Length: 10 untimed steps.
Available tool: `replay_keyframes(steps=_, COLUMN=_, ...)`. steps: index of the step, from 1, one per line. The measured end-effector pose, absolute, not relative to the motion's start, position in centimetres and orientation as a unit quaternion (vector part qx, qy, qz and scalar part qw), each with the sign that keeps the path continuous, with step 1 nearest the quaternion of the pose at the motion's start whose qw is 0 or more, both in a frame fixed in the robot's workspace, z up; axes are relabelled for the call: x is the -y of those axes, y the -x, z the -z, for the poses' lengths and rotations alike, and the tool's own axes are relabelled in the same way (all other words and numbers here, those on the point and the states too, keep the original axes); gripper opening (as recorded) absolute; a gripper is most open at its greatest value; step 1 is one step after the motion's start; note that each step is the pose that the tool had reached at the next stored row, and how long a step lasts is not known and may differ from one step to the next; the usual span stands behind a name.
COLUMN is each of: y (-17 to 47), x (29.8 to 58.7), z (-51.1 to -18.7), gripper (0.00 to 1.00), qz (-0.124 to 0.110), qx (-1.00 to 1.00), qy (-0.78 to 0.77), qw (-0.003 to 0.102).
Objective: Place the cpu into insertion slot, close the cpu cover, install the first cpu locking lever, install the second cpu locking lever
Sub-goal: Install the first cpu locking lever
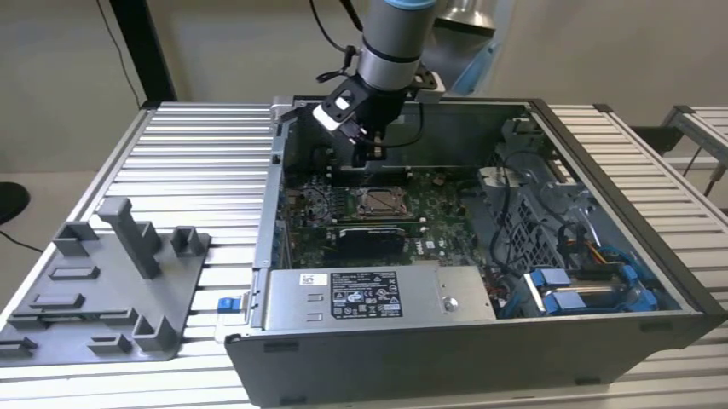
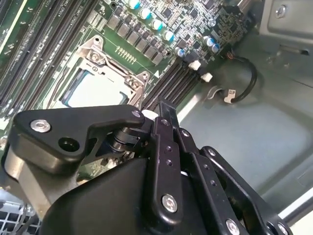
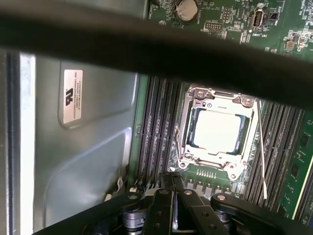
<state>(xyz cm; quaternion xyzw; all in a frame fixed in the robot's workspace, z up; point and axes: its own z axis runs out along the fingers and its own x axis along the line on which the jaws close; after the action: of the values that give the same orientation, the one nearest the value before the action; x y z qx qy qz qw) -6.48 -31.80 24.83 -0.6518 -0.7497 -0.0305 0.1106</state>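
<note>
cpu [image 3: 215,131] seated, cpu cover [image 3: 218,99] looks down. gripper [image 3: 174,178] pinched shut, empty, hovering close. imo push locking lever [image 3: 262,156] sideways-down gently, stay off chip.

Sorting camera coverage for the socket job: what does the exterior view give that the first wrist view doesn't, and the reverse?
Exterior view adds the open case on the ribbed table, the grey fixture tray at the exterior view's left, and the power-supply box. First wrist view adds detail: the cpu lying under the cpu cover, a thin lever beside it, and a coin cell. Shared: the insertion slot, the green board, and the claw near the slot.
</note>
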Motion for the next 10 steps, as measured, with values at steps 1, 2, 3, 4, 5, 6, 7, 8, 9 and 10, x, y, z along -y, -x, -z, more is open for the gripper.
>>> replay_keyframes(steps=1, y=6.5, x=31.8, z=-24.6, gripper=0.00, qz=0.031, qx=0.750, qy=0.652, qw=0.111)
replay_keyframes(steps=2, y=6.6, x=31.8, z=-24.4, gripper=0.00, qz=0.031, qx=0.750, qy=0.652, qw=0.111)
replay_keyframes(steps=3, y=6.6, x=31.8, z=-24.2, gripper=0.00, qz=0.032, qx=0.750, qy=0.652, qw=0.111)
replay_keyframes(steps=4, y=6.6, x=31.8, z=-24.0, gripper=0.00, qz=0.033, qx=0.750, qy=0.652, qw=0.112)
replay_keyframes(steps=5, y=6.6, x=31.7, z=-23.9, gripper=0.00, qz=0.033, qx=0.750, qy=0.651, qw=0.113)
replay_keyframes(steps=6, y=6.6, x=31.7, z=-23.7, gripper=0.00, qz=0.034, qx=0.750, qy=0.651, qw=0.113)
replay_keyframes(steps=7, y=6.5, x=31.7, z=-23.6, gripper=0.00, qz=0.034, qx=0.750, qy=0.651, qw=0.113)
replay_keyframes(steps=8, y=6.3, x=31.7, z=-23.6, gripper=0.00, qz=0.034, qx=0.750, qy=0.651, qw=0.113)
replay_keyframes(steps=9, y=6.3, x=31.7, z=-23.6, gripper=0.00, qz=0.034, qx=0.750, qy=0.651, qw=0.113)
replay_keyframes(steps=10, y=6.3, x=31.7, z=-23.6, gripper=0.00, qz=0.034, qx=0.750, qy=0.651, qw=0.113)
